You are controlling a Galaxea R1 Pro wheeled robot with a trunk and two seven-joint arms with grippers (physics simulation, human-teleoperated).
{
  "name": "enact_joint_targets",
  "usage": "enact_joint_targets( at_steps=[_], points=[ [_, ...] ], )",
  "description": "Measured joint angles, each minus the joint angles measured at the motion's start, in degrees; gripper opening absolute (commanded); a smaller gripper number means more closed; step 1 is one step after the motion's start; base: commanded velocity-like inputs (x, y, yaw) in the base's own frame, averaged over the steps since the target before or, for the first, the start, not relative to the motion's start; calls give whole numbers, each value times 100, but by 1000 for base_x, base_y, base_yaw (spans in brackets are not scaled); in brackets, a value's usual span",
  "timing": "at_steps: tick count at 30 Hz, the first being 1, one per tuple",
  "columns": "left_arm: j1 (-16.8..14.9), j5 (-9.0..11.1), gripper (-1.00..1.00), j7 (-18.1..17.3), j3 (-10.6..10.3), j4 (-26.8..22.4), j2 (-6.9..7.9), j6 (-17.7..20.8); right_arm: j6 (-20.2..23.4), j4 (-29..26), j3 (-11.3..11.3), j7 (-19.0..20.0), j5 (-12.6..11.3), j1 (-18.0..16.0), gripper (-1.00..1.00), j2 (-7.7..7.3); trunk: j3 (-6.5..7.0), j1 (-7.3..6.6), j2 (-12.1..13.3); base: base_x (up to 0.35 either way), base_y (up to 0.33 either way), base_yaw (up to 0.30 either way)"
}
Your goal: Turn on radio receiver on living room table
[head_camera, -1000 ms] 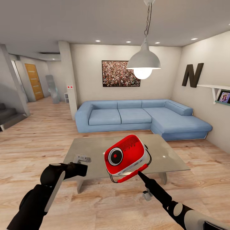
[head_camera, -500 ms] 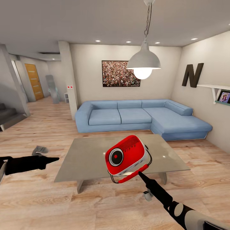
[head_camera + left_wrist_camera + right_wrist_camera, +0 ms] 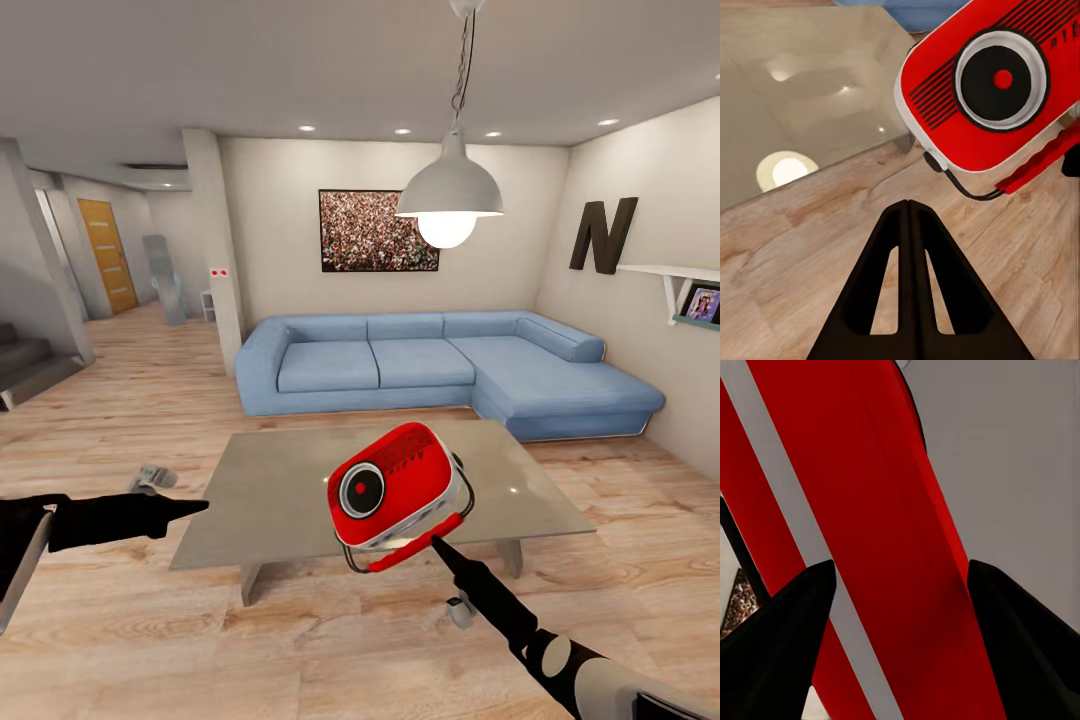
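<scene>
Your head camera looks across the living room: a blue L-shaped sofa (image 3: 440,370) against the far wall, a white pendant lamp (image 3: 449,195) hanging in front of a crowd picture (image 3: 377,231), and a black letter N (image 3: 602,235) on the right wall. In the middle stands the low grey desk (image 3: 290,480) on the wood plank floor (image 3: 120,420). Your right gripper (image 3: 432,540) reaches up from the lower right and holds the red radio receiver (image 3: 395,483) lifted above the near edge of the desk, tilted, with its round black dial facing you and its red handle at the bottom, by the jaws. Your right wrist camera adds what the head view hides: the radio's red body and a silver trim stripe run between the two dark fingers (image 3: 776,645), which stand spread on either side of it, so the jaws are closed on the radio. Your left gripper (image 3: 200,507) points in from the left edge, near the desk's left corner and well apart from the radio. Your left wrist camera shows its two fingers (image 3: 881,277) pressed together to a point, holding nothing, aimed toward the radio's dial face, with the glossy desk top reflecting lamp light beyond and bare floor below.
</scene>
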Motion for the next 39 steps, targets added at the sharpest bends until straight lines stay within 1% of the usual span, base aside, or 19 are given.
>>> enact_joint_targets(
  at_steps=[3,6,8,9,11,13,15,17,21,22,28,33,39],
  points=[
    [0,-138,-100,2,-8,1,-76,-8,-7,-18,-24,2,-9,0,-100,50,0,0,0,0,0,0],
    [0,-189,-100,3,-9,2,-111,-11,-73,-62,-13,2,-56,0,-100,119,0,0,0,0,0,0],
    [0,-201,-100,3,-9,-2,-121,-11,-141,-129,-19,2,-157,0,-100,158,0,0,0,0,0,0],
    [0,-207,-100,3,-10,0,-133,-12,-176,-200,-20,9,-284,0,-100,185,0,0,0,0,0,0],
    [0,-208,-100,3,-9,0,-153,-11,-172,-253,-84,153,-412,0,-100,208,0,0,0,0,0,0],
    [0,-208,-100,3,-9,-2,-182,-17,-174,-294,-78,435,-476,1,-100,223,-1,0,0,0,0,0],
    [0,-209,-100,3,-9,-2,-199,-21,-190,-316,-24,491,-482,0,-100,235,0,0,0,0,0,0],
    [0,-209,-100,3,-9,-5,-248,-36,-189,-351,-40,518,-492,0,-100,270,0,0,0,0,0,0],
    [0,-209,-100,10,-9,0,-375,-66,-184,-361,-54,528,-487,0,-100,282,0,0,0,0,0,0],
    [0,-209,-100,11,-9,1,-386,-69,-183,-362,-47,529,-490,0,-100,282,0,0,0,0,0,0],
    [0,-214,-100,18,-27,1,-416,-79,-183,-363,-53,532,-492,0,-100,283,0,0,0,0,0,0],
    [0,-218,-100,214,-225,1,-431,-82,-179,-363,-50,541,-495,0,-100,283,0,0,0,0,0,0],
    [0,-218,-100,309,-261,1,-456,-82,-182,-363,-45,557,-484,0,-100,283,0,0,0,0,0,0]
  ],
)
